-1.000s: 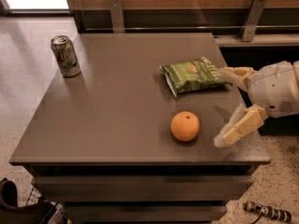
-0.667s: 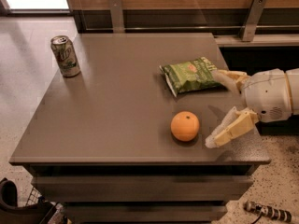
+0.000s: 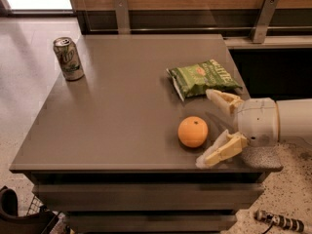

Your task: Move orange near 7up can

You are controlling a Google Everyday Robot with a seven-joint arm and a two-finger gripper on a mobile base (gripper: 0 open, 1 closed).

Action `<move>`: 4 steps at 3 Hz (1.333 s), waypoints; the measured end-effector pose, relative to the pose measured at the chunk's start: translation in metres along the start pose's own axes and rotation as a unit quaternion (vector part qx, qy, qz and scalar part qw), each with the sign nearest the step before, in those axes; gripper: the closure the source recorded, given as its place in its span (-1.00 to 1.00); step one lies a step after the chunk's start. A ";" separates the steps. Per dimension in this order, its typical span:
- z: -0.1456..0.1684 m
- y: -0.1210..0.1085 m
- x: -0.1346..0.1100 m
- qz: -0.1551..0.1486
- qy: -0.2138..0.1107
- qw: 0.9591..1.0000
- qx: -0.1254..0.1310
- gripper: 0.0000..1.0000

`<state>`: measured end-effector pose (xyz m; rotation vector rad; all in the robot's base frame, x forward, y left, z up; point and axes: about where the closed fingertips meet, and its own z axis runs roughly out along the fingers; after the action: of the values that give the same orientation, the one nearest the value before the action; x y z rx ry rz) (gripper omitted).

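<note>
— Where is the round orange fruit (image 3: pixel 193 131)?

— It sits on the grey table (image 3: pixel 122 111), near the front edge, toward the right side.

— And the silver-and-green soda can (image 3: pixel 68 58)?

— It stands up straight at the far left corner, well apart from the fruit.

— What about the claw (image 3: pixel 209 128)?

— It is at the right edge of the table, on the end of a white arm (image 3: pixel 278 121). Its two pale fingers are spread wide, and it holds nothing. The fruit lies just at the mouth of the claw, on its left. One finger is low by the table's front edge, near the fruit. The other points toward a flat green chip bag (image 3: pixel 204 77), which lies behind the fruit.
</note>
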<state>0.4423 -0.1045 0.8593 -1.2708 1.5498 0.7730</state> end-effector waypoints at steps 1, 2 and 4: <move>0.014 0.004 0.008 0.004 -0.017 1.000 -0.007 -1.00; 0.027 0.008 0.014 0.005 -0.028 1.000 -0.010 -0.68; 0.031 0.010 0.011 0.003 -0.028 1.000 -0.014 0.40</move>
<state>0.4411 -0.0783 0.8371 -1.2554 1.5033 0.8298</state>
